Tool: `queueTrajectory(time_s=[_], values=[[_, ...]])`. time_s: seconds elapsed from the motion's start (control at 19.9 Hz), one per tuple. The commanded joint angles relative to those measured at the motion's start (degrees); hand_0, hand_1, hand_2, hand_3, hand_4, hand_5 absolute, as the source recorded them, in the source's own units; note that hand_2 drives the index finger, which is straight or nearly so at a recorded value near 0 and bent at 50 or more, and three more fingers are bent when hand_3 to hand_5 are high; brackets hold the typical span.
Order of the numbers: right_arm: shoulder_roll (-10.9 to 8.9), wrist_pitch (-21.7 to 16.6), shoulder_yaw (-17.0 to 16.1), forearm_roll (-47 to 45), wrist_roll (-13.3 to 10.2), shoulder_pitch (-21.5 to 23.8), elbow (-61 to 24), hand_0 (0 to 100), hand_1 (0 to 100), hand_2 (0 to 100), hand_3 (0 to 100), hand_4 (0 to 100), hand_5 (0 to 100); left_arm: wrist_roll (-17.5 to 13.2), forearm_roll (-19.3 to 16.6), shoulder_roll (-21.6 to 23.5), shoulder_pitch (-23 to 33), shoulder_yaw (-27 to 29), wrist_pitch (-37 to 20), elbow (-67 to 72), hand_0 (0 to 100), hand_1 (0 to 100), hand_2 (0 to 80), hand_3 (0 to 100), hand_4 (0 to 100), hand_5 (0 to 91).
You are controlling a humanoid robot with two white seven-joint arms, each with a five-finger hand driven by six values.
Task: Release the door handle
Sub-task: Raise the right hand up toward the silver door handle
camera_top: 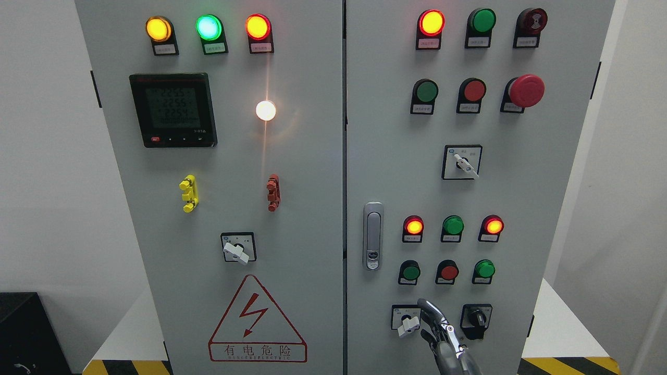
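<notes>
The silver door handle (373, 236) sits flush and upright on the left edge of the grey cabinet's right door (542, 208). My right hand (433, 324) rises from the bottom edge, well below and to the right of the handle, not touching it. One finger (426, 307) points up and to the left; the others are loosely bent and hold nothing. The hand hovers in front of the lower row of rotary switches. No left arm shows.
A white-knob selector switch (408, 324) is just left of my hand and a black one (476, 317) just right. Lit indicator lamps and push buttons fill both doors; a red mushroom stop button (526, 90) juts out at the upper right. The left door (229, 208) carries a meter and a warning triangle.
</notes>
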Motion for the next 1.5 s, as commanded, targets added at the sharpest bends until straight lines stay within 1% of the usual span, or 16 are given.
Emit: queueTrajectory(time_s=[0.0,0.05,0.1,0.15,0.2,0.25,0.3,0.35,0.45,0.5,0.55,0.7,0.9,1.05,1.3,1.45], values=[[0.02,-0.1,1.2,4.3,-0.1,-0.2,-0.5,26,6,0,23,34,20,0.0,0.0,0.0,-1.5,0.0,0.0,1.7,12,56,0.0,0,0,0.0],[0.02,-0.2,1.2,7.3,-0.1,-0.2,-0.5,27,13,0,38,47,37,0.0,0.0,0.0,-1.5,0.0,0.0,1.7,12,56,0.0,0,0,0.0],[0.02,-0.3,1.3,11.0,-0.3,-0.2,-0.4,28,16,0,47,56,51,0.0,0.0,0.0,-1.6,0.0,0.0,1.7,12,56,0.0,0,0,0.0],[0.02,-0.4,1.7,15.4,-0.8,-0.2,-0.2,31,20,0,62,69,70,0.0,0.0,0.0,-1.5,0.0,0.0,1.7,12,56,0.0,0,0,0.0],[0.02,-0.3,2.0,19.2,-1.8,-0.2,-0.1,34,23,0,72,78,80,0.0,0.0,0.0,-1.5,0.0,0.0,1.7,12,56,0.0,0,0,0.0],[0.02,-0.4,2.1,21.8,-2.4,-0.2,0.0,34,25,0,77,82,86,0.0,0.1,0.0,-1.5,0.0,0.0,1.7,12,56,0.0,0,0,0.0],[-0.07,-0.4,2.2,23.3,-2.7,-0.3,0.0,35,26,0,82,88,96,0.0,0.0,0.0,-1.5,0.0,0.0,1.7,12,56,0.0,0,0,0.0],[-0.07,-0.4,2.3,25.2,-3.3,-0.7,0.0,35,28,0,87,94,100,0.0,0.1,0.0,-1.5,0.0,0.0,1.7,12,56,0.0,0,0,0.0],[-0.07,-0.5,3.9,30.5,-5.3,-1.1,0.1,33,28,0,95,100,100,0.0,0.1,0.0,-1.5,0.0,0.0,1.7,12,56,0.0,0,0,0.0],[-0.07,-0.5,4.6,33.7,-6.5,-1.2,0.2,32,27,0,99,100,100,0.0,0.0,0.0,-1.5,0.0,0.0,1.7,12,56,0.0,0,0,0.0],[-0.07,-0.6,5.0,36.7,-7.7,-1.5,0.7,32,27,0,100,100,100,0.0,0.0,0.0,-1.5,0.0,0.0,1.7,12,56,0.0,0,0,0.0],[0.02,-0.5,7.6,46.1,-10.9,-2.5,2.1,29,26,5,100,100,100,0.0,0.0,0.0,-1.5,0.0,0.0,1.7,12,56,0.0,0,0,0.0],[0.02,-0.4,10.4,56.6,-12.8,-4.6,5.6,28,25,6,100,100,100,0.0,0.0,0.0,-1.5,0.0,0.0,1.7,12,56,0.0,0,0,0.0],[0.02,-0.3,11.9,62.4,-16.1,-7.5,8.2,28,25,5,100,100,100,0.0,0.0,0.0,-1.5,0.0,0.0,1.7,12,56,0.0,0,0,0.0],[0.02,-0.2,12.6,68.6,-16.5,-10.4,10.7,27,23,2,100,100,100,0.0,0.0,0.0,-1.5,0.0,0.0,1.7,12,56,0.0,0,0,0.0],[0.02,0.5,13.0,72.5,-16.6,-10.6,11.0,27,23,1,100,100,100,0.0,0.0,0.0,-1.5,0.0,0.0,1.7,12,56,0.0,0,0,0.0]])
